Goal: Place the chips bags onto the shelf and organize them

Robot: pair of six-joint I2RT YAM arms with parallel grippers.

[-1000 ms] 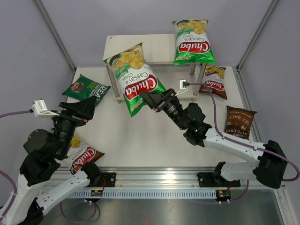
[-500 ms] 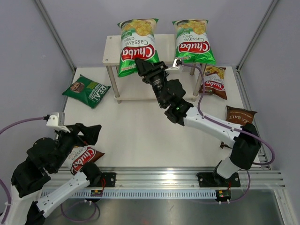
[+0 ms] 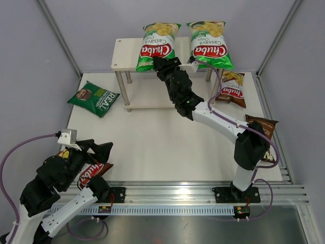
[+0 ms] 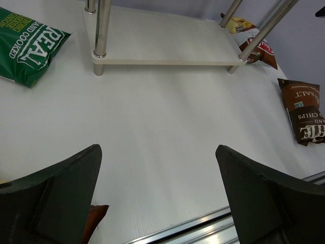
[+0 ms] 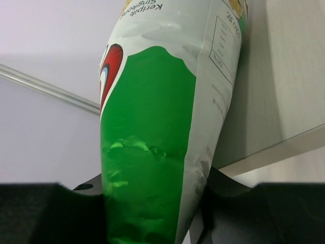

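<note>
My right gripper (image 3: 162, 66) is shut on the lower end of a bright green Chuba bag (image 3: 158, 46), which lies on the shelf's top board (image 3: 124, 52) beside the second bright green Chuba bag (image 3: 208, 46). In the right wrist view the held bag (image 5: 152, 152) fills the space between my jaws (image 5: 152, 216), with the shelf board (image 5: 284, 76) behind it. My left gripper (image 3: 100, 150) is open and empty, high at the near left above a brown-red Chuba bag (image 3: 94, 171). The dark green REAL bag (image 3: 94, 98) lies left of the shelf.
A second brown-red Chuba bag (image 3: 233, 89) lies by the shelf's right legs. The dark brown bag (image 3: 262, 130) lies at the right, partly behind my right arm. The left wrist view shows the lower shelf board (image 4: 167, 43), the REAL bag (image 4: 30, 43) and the dark brown bag (image 4: 304, 114).
My right gripper carried the green Chuba bag from above the table up onto the shelf top, next to the other green bag. My left arm came down at the near left.
</note>
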